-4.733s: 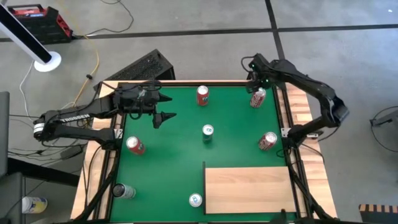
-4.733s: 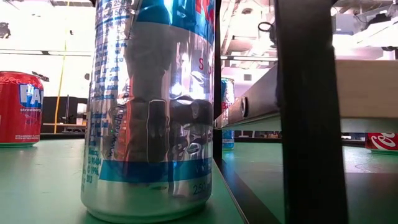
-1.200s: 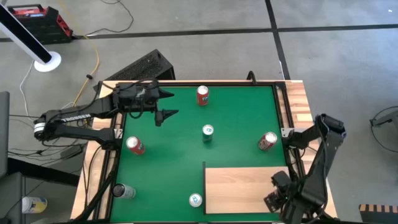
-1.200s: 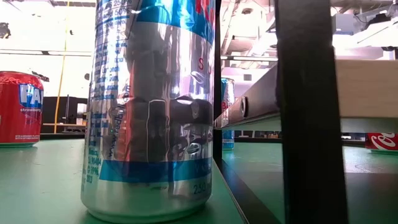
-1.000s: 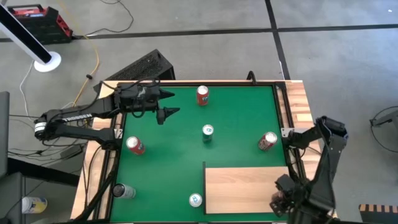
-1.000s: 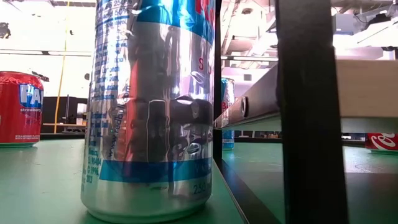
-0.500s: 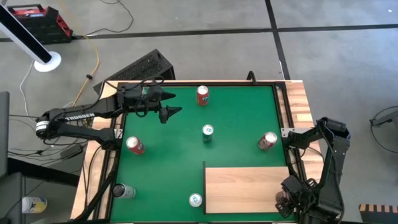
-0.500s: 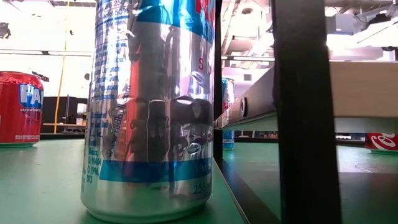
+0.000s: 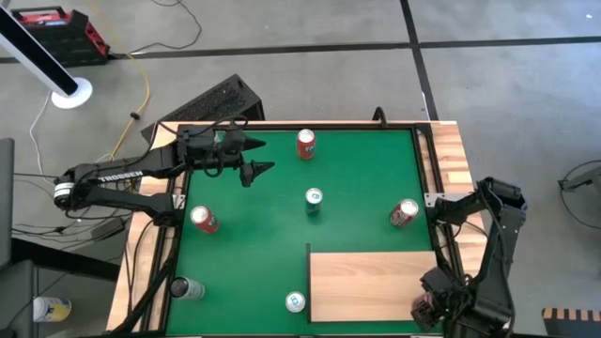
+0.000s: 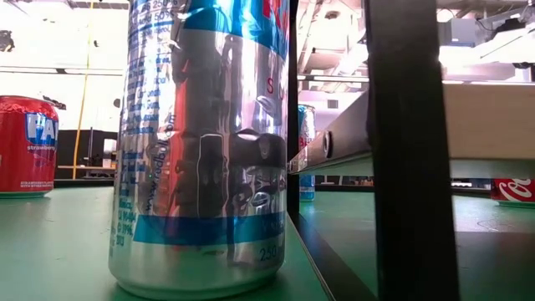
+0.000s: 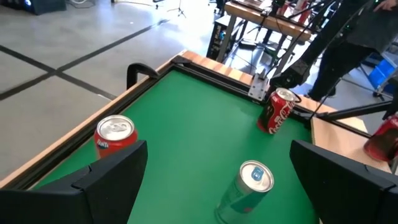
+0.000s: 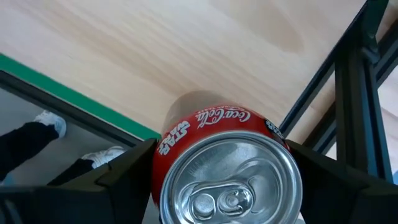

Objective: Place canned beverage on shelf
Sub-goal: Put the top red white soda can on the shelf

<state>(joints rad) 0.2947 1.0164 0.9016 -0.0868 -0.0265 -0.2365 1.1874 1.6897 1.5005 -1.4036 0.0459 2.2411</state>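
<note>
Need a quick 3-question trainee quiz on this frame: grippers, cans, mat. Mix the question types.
1. True or false: the left gripper is closed on a can.
2. What sits between the fingers of the right gripper, over the pale wooden shelf? A) a teal can B) the Coca-Cola can C) nothing
3. Fill in: in the high view, ___ cans rest on the green mat.

Key: 1 false, it is open and empty above the mat. 2 B. 3 six.
</note>
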